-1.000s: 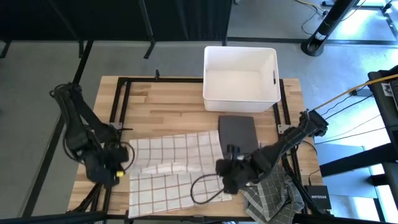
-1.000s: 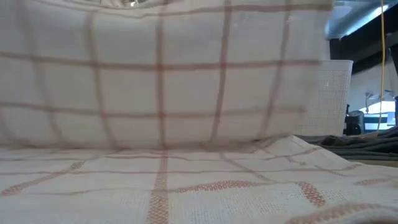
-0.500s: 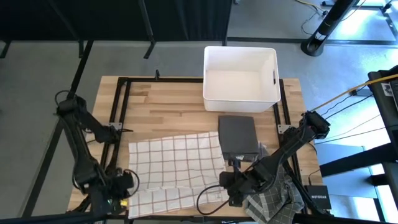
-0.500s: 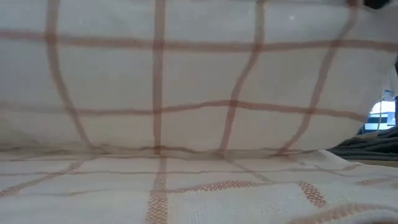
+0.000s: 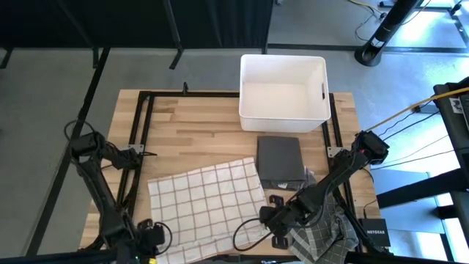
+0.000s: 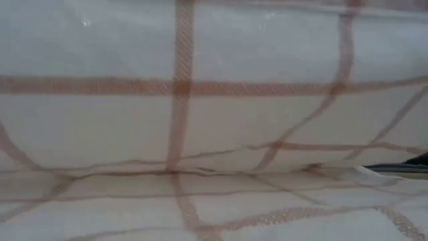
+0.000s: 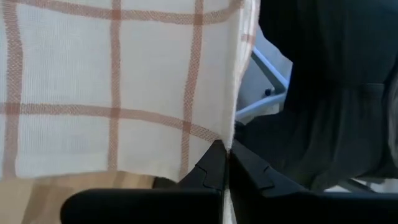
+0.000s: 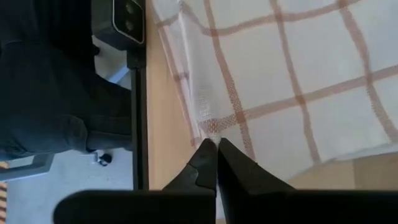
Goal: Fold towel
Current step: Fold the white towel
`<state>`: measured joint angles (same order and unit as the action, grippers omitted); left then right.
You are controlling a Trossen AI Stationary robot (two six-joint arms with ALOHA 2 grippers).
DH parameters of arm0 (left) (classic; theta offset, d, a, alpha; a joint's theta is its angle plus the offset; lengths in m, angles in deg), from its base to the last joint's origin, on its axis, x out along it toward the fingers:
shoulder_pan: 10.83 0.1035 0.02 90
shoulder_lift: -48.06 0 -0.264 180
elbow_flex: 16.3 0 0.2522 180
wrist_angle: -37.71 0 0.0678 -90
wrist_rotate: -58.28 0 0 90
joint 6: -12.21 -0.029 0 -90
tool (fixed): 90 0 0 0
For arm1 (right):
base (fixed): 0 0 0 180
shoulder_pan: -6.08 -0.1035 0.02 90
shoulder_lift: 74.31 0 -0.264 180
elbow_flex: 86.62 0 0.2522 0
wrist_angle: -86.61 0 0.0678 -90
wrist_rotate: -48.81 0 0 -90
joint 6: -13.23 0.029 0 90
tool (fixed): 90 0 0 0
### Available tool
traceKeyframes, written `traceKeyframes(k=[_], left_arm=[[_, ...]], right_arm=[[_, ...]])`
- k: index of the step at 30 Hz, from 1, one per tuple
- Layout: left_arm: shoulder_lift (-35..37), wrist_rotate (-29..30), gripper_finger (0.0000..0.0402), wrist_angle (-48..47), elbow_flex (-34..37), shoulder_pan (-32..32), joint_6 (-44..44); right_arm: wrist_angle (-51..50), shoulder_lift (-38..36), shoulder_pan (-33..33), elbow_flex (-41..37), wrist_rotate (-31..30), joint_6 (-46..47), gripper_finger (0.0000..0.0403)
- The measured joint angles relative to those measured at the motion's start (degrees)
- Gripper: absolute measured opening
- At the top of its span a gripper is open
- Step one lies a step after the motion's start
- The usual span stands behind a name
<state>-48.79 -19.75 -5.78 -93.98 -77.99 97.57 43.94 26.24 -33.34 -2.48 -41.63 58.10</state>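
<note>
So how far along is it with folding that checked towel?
Well along. Both corners are already gripped: the left gripper and the right gripper are each shut on the near edge of the white towel with orange-brown checks, at the wooden table's front. In hand is that edge, lifted. The towel is already doubled over, so laying that edge down and letting go is left.
</note>
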Motion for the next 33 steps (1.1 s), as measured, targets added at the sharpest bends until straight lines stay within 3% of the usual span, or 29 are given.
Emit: traceKeyframes(k=[11,15,22,26,30,33], left_arm=[[-0.9,0.0,0.0001,3.9,0.0,-0.2,1.6],[-0.9,0.5,0.001,5.3,0.0,0.3,1.0],[-0.9,1.3,0.0079,5.4,0.0,0.5,1.2],[-0.9,-0.4,0.0123,7.5,0.0,0.5,1.4],[-0.9,-2.8,0.0146,7.4,0.0,1.1,-2.1],[-0.9,1.7,0.015,2.3,0.0,2.2,-4.9]], right_arm=[[0.3,0.0,0.0,0.0,1.1,1.7,0.0006],[-0.2,0.0,0.0,0.0,1.1,1.7,0.0026],[-2.5,0.0,0.0,0.0,0.6,3.1,0.0106],[-3.3,0.0,0.0,0.0,3.3,3.9,0.0144],[-3.6,0.0,0.1,0.0,6.0,6.0,0.0162],[-3.5,0.0,0.1,0.0,1.5,3.6,0.0165]])
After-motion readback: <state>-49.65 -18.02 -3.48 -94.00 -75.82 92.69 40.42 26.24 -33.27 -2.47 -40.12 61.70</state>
